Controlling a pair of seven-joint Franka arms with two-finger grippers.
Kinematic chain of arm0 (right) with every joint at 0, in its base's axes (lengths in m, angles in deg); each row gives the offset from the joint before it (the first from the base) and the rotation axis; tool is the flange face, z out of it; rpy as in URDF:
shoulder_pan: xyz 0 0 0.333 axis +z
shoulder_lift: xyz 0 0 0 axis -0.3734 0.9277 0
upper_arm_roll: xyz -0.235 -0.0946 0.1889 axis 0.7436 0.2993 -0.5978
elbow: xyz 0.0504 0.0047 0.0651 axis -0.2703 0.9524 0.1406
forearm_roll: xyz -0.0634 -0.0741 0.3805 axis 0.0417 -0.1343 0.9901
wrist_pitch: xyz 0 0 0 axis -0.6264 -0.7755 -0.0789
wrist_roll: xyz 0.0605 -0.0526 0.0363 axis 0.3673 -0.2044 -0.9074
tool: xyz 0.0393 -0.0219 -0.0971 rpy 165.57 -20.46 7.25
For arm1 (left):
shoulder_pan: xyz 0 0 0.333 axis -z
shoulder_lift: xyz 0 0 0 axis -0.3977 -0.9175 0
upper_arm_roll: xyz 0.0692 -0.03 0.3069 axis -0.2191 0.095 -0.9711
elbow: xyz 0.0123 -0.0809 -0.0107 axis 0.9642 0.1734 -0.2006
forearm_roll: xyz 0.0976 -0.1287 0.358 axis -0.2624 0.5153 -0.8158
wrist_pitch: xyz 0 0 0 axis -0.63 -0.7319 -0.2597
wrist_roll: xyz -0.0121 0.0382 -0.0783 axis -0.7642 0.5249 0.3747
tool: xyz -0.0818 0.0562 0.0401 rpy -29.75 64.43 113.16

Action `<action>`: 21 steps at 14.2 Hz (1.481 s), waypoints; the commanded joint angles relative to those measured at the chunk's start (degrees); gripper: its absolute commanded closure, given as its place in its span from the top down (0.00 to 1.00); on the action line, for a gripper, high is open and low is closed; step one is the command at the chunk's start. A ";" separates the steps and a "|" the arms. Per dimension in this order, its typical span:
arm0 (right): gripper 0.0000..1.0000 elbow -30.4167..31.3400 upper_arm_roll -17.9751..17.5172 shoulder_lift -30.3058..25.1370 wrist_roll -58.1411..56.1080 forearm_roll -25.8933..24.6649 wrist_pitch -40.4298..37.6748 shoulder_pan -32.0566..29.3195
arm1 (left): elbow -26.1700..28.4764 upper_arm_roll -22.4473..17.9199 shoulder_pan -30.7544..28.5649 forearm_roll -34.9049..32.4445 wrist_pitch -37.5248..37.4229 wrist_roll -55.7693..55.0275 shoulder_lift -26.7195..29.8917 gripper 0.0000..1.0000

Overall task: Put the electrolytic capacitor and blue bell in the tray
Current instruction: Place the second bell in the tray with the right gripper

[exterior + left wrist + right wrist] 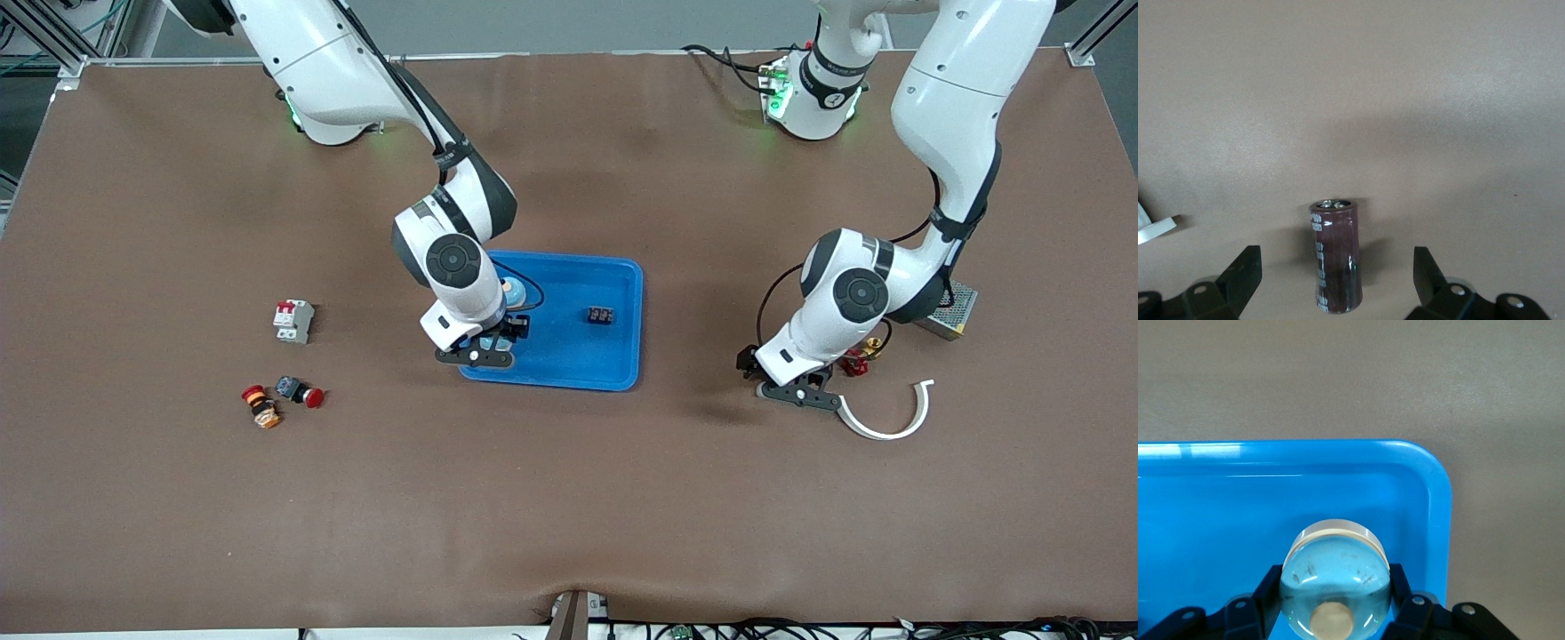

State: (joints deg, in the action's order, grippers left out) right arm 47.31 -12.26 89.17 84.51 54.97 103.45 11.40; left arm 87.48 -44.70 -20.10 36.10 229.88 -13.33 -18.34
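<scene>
The blue bell [1336, 577], a pale blue dome with a tan button and a white base ring, sits between the fingers of my right gripper [1335, 581], which is shut on it. My right gripper [476, 356] is low over the corner of the bright blue tray [569, 360] toward the right arm's end; the tray's rim [1439, 510] curves just past the bell. The electrolytic capacitor [1335, 257], a dark brown cylinder with a silver end, rests on the table between the wide-open fingers of my left gripper [1336, 270]. In the front view my left gripper [798, 394] hides it.
A black terminal block [601, 315] lies in the tray. Near the left gripper are a white curved strip [889, 428], a red and brass part [861, 360] and a metal box [951, 311]. A white breaker [293, 321] and red push buttons [298, 392] lie toward the right arm's end.
</scene>
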 commanded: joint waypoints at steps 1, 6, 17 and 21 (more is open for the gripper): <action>0.39 0.10 0.67 0.67 0.99 0.26 1.34 0.78 | -0.20 0.03 -0.08 -1.59 1.07 -0.91 -0.72 1.00; 0.40 0.10 0.67 1.64 1.34 0.26 2.66 1.48 | -0.29 -0.05 -0.34 -3.27 1.51 -1.00 -1.33 0.96; 0.86 0.19 0.67 1.82 1.26 0.17 2.66 1.66 | -0.38 -0.05 0.36 -4.23 1.34 -7.51 -1.24 0.00; 1.00 0.01 0.67 0.07 0.47 0.08 -1.71 1.74 | -1.16 -0.05 -0.26 -4.15 0.99 -9.69 -1.33 0.00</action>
State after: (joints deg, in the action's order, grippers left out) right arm 47.19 -12.17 91.12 84.72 54.96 104.82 12.27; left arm 87.31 -44.76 -20.02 33.17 230.66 -20.40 -19.37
